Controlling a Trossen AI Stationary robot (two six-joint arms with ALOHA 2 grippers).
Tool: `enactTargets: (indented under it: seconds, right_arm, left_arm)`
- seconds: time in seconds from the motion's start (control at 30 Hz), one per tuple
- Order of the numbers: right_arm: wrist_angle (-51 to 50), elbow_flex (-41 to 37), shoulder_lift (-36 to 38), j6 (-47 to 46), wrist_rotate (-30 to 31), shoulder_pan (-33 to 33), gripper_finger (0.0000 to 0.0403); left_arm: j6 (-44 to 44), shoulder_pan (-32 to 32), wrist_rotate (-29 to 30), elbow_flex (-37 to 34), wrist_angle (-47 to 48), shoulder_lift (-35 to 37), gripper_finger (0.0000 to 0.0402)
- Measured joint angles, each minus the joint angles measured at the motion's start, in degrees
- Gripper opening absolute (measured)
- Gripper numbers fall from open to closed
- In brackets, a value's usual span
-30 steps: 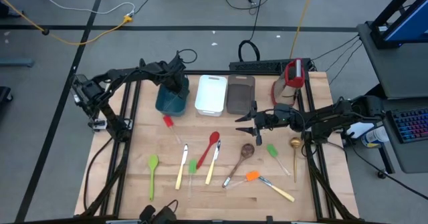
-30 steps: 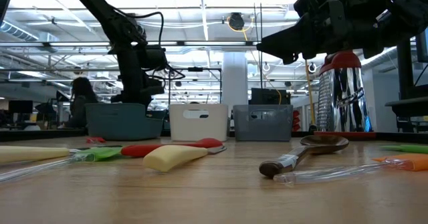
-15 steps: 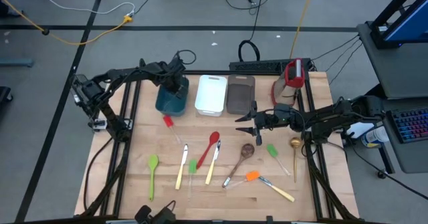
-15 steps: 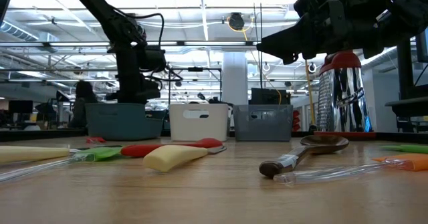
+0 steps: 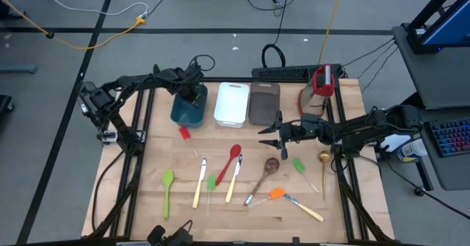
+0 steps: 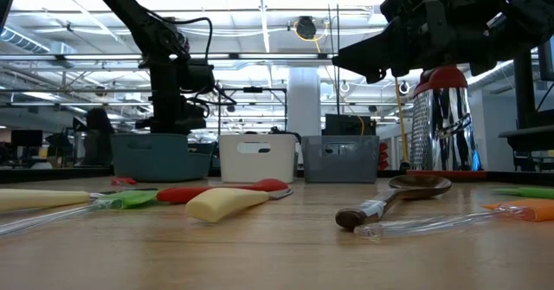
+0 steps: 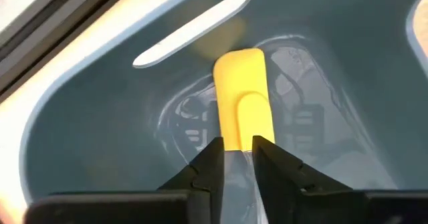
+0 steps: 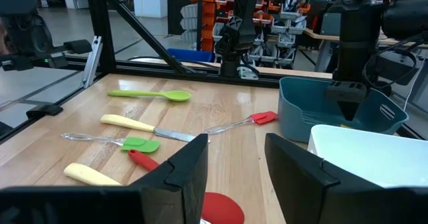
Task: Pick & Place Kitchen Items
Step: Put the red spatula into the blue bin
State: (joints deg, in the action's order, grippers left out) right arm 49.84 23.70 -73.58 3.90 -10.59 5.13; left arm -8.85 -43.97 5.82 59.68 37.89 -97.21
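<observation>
A yellow spatula (image 7: 242, 97) with a clear handle lies inside the teal tray (image 5: 189, 110) at the table's far left. My left gripper (image 7: 239, 157) reaches down into that tray, opening around the spatula. My right gripper (image 5: 266, 134) hangs open and level above the table's middle, pointing toward the left, with nothing between its fingers. On the wood below lie a red spatula (image 5: 183, 134), a red spoon (image 5: 230, 160), a green spoon (image 5: 167, 183), two pale-handled knives (image 5: 200, 181), a wooden spoon (image 5: 263, 174), a gold spoon (image 5: 324, 165) and an orange spatula (image 5: 277, 193). My left gripper has its two fingers parted around the spatula's clear handle (image 7: 239, 162), just behind the yellow blade. The fingers come steeply from above and stand one on each side of the handle. The blade (image 7: 241, 83) lies flat on the teal tray's floor.
A white tray (image 5: 232, 103) and a grey-brown tray (image 5: 264, 103) stand in a row right of the teal one. A red-and-white upright grater (image 5: 323, 81) stands at the far right. Two small green spatulas (image 5: 299, 165) lie among the utensils.
My left gripper has tipped a little where it stands over the teal tray. My right gripper has kept still.
</observation>
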Motion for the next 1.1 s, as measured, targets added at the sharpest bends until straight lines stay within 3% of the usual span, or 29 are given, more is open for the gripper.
enactTargets:
  seconds: [0.3,0.83,1.1]
  right_arm:
    - [0.0,0.0,0.0,0.0,0.0,0.0,0.0141]
    - [0.0,0.0,0.0,0.3,0.0,0.0,0.0141]
    - [0.0,0.0,0.0,0.3,0.0,0.0,0.0141]
  left_arm:
    - [-3.6,0.3,-0.3,0.0,0.0,3.5,0.0143]
    - [-15.7,4.0,-3.4,0.0,8.3,19.9,0.0145]
    - [-21.6,8.3,-3.4,0.0,14.5,22.1,0.0145]
